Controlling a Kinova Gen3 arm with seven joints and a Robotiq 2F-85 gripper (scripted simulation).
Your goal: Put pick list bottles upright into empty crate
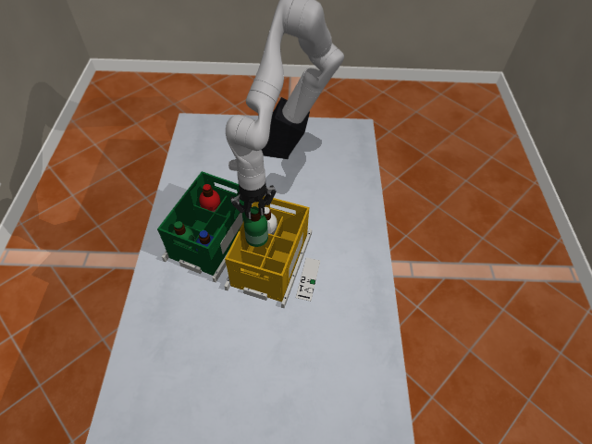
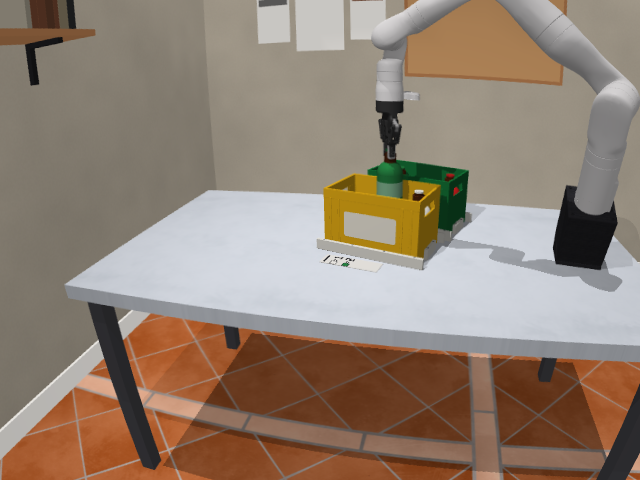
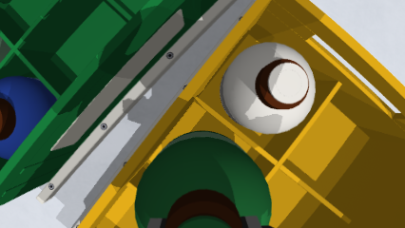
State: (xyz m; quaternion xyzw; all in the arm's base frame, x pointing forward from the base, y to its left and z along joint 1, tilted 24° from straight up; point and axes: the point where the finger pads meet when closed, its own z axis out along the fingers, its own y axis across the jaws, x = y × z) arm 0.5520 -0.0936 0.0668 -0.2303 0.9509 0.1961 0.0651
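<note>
— Pale table (image 1: 239, 358) (image 2: 232, 268), grey walls. Green bottle (image 1: 256, 231) (image 2: 389, 173) (image 3: 200, 161) sat partly within the yellow crate (image 1: 255, 284) (image 2: 334, 217) (image 3: 333, 28), mid-frame. Fingers?

— Gripper (image 1: 255, 212) (image 2: 390, 155) (image 3: 203, 223) pinched its neck. Slow vertical lowering, centered between dividers, seemed best.

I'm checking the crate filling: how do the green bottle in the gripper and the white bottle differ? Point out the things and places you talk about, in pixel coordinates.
The green bottle (image 1: 256, 230) (image 2: 389, 178) (image 3: 200, 161) hangs gripped, partly above the rim; the white bottle (image 1: 272, 224) (image 3: 242, 90) stands ungripped in a compartment. The green bottle has a green cap, the white bottle a white one. Both have brown necks.
</note>
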